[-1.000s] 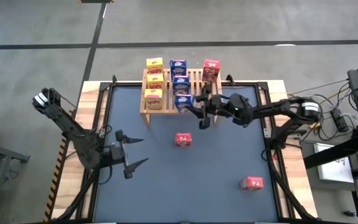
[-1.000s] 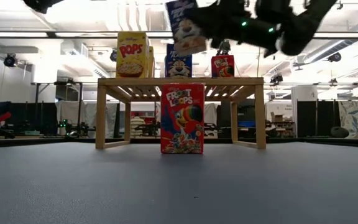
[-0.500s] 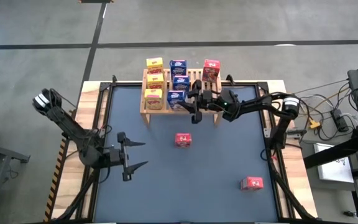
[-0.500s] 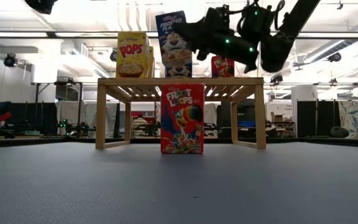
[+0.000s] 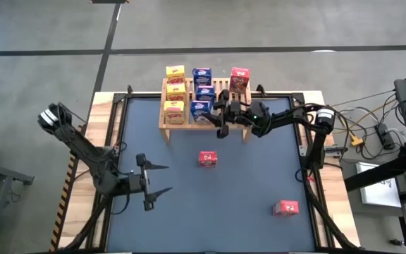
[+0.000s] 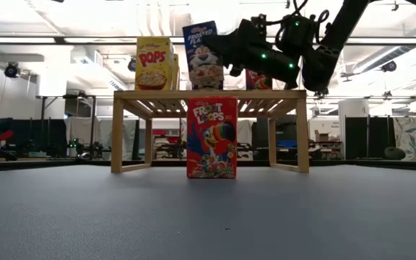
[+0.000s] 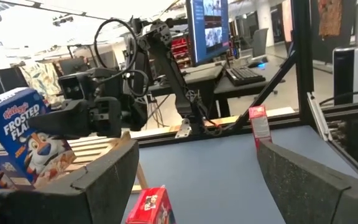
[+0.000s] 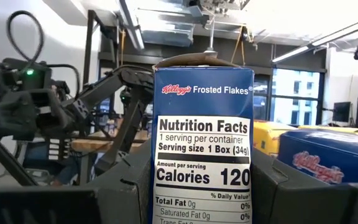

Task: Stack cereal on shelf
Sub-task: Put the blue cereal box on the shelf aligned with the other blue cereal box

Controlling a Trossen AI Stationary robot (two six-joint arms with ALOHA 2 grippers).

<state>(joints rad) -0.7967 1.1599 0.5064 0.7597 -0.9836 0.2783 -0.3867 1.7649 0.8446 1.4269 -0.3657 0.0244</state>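
The light-wood shelf stands at the table's far edge. On it stand three yellow boxes, two blue boxes and one red box. My right gripper is shut on a third blue box at the shelf's near edge, beside the nearest yellow box. One red box stands upright on the table in front of the shelf, and it also shows in the high view. Another red box is at the near right. My left gripper is open and empty at the near left. My right gripper pinches the blue box between its two fingers, one on the printed front and one behind. The narrow nutrition side faces the wrist. The fingers come level from the table's right. The box is upright, its bottom at the slat tops.
The table's black frame runs around the dark mat. The mat's near left is bare. My right arm reaches across the far right corner to the shelf.
My right gripper has carried the blue box toward the table's far left and down to the shelf's near edge. The box, tilted and high a second ago, now stands upright at slat level. My left gripper has drifted a little toward the near edge.
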